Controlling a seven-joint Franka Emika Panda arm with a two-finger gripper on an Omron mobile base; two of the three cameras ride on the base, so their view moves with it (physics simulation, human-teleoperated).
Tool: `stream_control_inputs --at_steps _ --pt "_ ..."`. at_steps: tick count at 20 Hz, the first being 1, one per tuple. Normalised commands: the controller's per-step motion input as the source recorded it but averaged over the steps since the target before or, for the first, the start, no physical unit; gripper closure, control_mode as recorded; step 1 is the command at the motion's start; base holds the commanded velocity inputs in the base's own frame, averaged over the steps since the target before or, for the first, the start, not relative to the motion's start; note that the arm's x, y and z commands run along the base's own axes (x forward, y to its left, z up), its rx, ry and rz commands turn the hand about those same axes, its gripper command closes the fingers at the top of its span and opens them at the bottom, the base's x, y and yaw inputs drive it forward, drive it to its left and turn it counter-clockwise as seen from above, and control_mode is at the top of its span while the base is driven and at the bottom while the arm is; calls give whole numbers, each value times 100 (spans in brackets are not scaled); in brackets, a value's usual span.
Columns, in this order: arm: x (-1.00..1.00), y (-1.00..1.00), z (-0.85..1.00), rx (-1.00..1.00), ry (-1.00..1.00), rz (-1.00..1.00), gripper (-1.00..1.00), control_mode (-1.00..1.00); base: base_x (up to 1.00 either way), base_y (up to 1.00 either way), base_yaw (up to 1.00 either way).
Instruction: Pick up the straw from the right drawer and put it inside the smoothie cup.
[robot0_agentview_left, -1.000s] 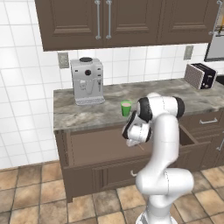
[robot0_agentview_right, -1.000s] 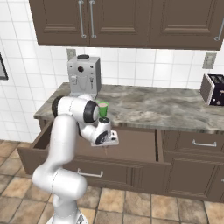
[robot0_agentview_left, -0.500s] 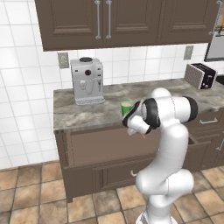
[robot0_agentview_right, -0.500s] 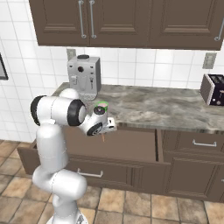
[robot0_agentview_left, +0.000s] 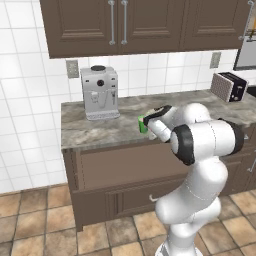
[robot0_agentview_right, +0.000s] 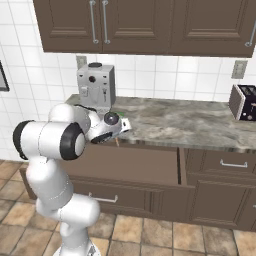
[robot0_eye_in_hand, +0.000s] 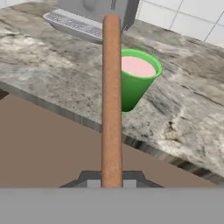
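Note:
My gripper (robot0_eye_in_hand: 111, 181) is shut on the straw (robot0_eye_in_hand: 111, 100), a thin orange-brown stick that runs straight out from the fingers. In the hand view the middle of its shaft overlaps the left rim of the smoothie cup (robot0_eye_in_hand: 135, 81), a small green tumbler with a pale pink top on the marble counter. From the left base view the gripper (robot0_agentview_left: 149, 120) is at counter height, right beside the cup (robot0_agentview_left: 142, 124). The right drawer (robot0_agentview_right: 150, 162) stands pulled open under the counter edge, and below the hand a short piece of the straw (robot0_agentview_right: 117, 141) shows over it.
A grey coffee machine (robot0_agentview_left: 99, 92) stands on the counter behind the cup to the left. A toaster (robot0_agentview_right: 243, 102) sits at the far right of the counter (robot0_agentview_right: 190, 122). Dark wall cabinets (robot0_agentview_left: 125, 25) hang above. My elbow (robot0_agentview_left: 205, 140) bulges out in front of the drawer.
The hand has risen out of the open drawer with the straw and moved up to counter height beside the green cup. The elbow has swung outward. The gripper stayed shut.

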Motion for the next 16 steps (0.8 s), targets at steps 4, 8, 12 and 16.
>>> stream_control_inputs --at_steps 4,8,12,16 --pt "0 0 77 14 -36 15 100 -100 0 0 0" --pt "0 0 60 23 -40 19 100 -100 0 0 0" --pt "2 0 22 22 -30 21 100 -100 0 0 0" --pt "33 -3 0 19 -5 11 100 -100 0 0 0"
